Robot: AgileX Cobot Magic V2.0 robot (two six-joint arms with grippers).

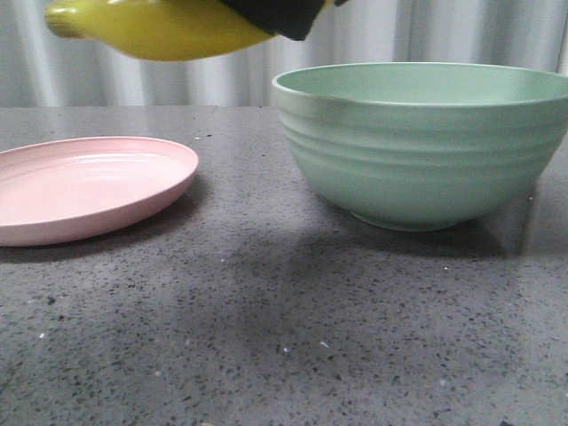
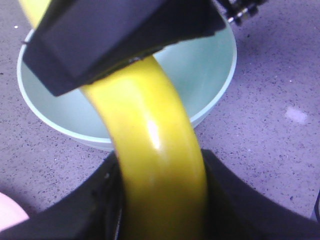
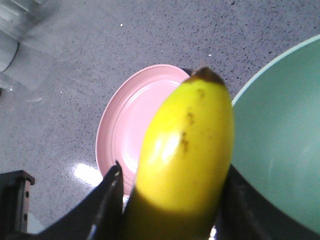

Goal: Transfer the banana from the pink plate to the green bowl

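Observation:
The yellow banana (image 1: 164,31) hangs in the air at the top of the front view, between the pink plate (image 1: 80,191) and the green bowl (image 1: 426,142). A black gripper part (image 1: 275,16) covers its right end there. In the left wrist view my left gripper (image 2: 160,200) is shut on the banana (image 2: 150,130), above the bowl (image 2: 210,65). The other arm's black finger (image 2: 115,35) lies across the banana further along. In the right wrist view my right gripper (image 3: 170,200) is shut on the banana (image 3: 190,140), whose dark tip points over the empty plate (image 3: 125,125).
The plate sits at the left and the bowl at the right on a dark speckled tabletop (image 1: 284,337). The bowl is empty inside (image 3: 280,140). A grey curtain hangs behind the table. A black part of my left gripper shows at one edge of the right wrist view.

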